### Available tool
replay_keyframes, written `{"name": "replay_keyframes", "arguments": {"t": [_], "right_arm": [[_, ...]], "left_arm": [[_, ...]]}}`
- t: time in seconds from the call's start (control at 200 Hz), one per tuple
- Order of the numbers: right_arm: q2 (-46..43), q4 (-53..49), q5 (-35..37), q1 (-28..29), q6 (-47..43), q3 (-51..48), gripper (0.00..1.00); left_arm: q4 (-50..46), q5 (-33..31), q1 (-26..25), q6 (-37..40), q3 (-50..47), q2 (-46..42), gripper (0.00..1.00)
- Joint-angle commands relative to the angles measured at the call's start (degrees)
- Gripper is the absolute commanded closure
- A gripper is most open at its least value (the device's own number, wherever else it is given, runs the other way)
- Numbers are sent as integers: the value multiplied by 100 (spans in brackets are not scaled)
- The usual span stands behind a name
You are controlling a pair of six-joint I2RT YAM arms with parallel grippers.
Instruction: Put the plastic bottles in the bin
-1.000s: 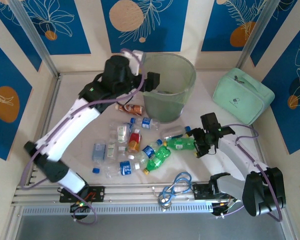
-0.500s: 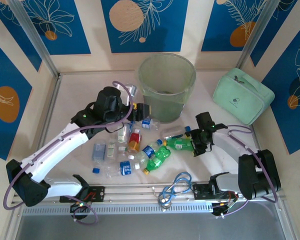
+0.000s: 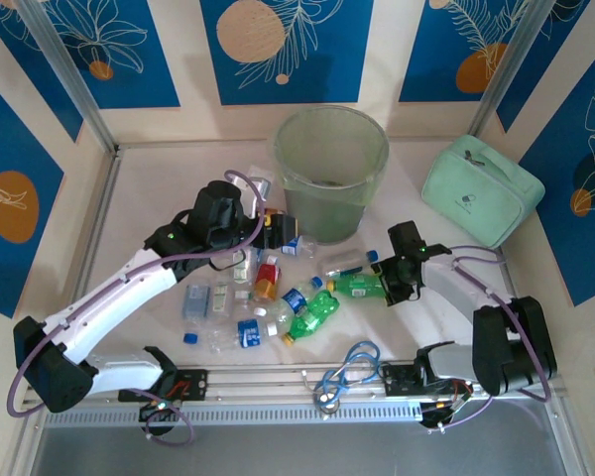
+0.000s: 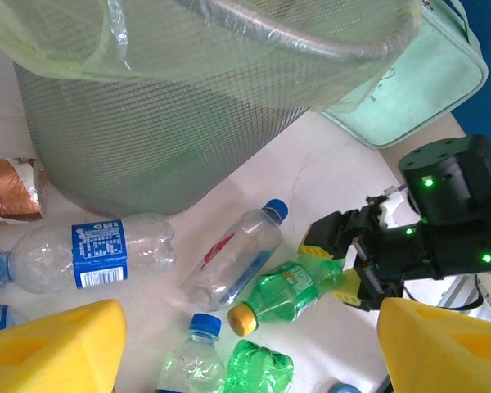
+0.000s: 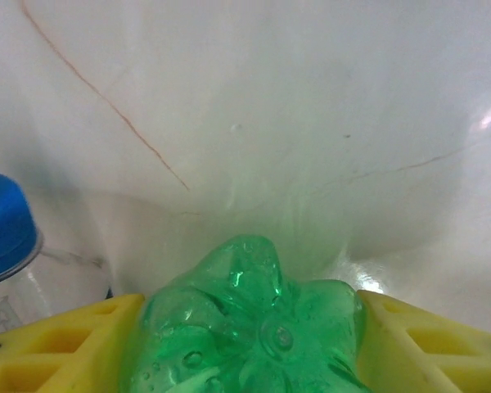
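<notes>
The bottles (image 3: 263, 288) lie mostly in a loose heap on the table (image 3: 159, 198), just in front of the bin (image 3: 332, 213) — clear ones with blue labels, a red one, a couple of green ones. One green bottle (image 3: 355, 286) at the heap's right edge lies on its side with its base between the pads of the right gripper (image 3: 392, 283). The wrist view shows both yellow pads pressed against it, so the grip looks clenched on it, though it has not left the table. The left gripper (image 3: 278, 228) hangs high between bin and heap, jaws spread wide with nothing in them, above a clear bottle (image 4: 98, 250) near the bin's foot. Something dark shows at the bin's bottom, perhaps a bottle or two — the wall is too cloudy to say. I judge the job barely begun: nearly every bottle waits to be lifted. A mint case (image 3: 481, 188) and a blue cable (image 3: 349, 362) sit apart from the heap.
</notes>
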Motion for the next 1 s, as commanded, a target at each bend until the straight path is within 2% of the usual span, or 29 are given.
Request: {"name": "replay_keyframes", "arguments": {"t": [0.0,0.24,0.375,0.535,0.655,0.79,0.995], "right_arm": [[-546,-436,372,-35,-299,232,40],[-1755,-662,385,45,-1657,691,43],[-2043,-749,427,701,-2680,1394,43],[-1687,-676,279,1645,-3641,2608,42],[-1155,-616,-24,1937,-4092,3504,42],[-653,-525,-180,2041,-4303,4214,43],[-225,-274,-430,2041,-4447,4884,44]], "left_arm": [[165,84,23,-66,-22,-153,20],[398,841,24,118,87,-113,10],[328,1421,23,371,236,-41,6],[513,2315,23,316,113,27,5],[912,2621,28,107,-144,-156,0],[798,2588,23,121,-181,-408,1],[762,2663,23,-43,-393,-701,19]]}}
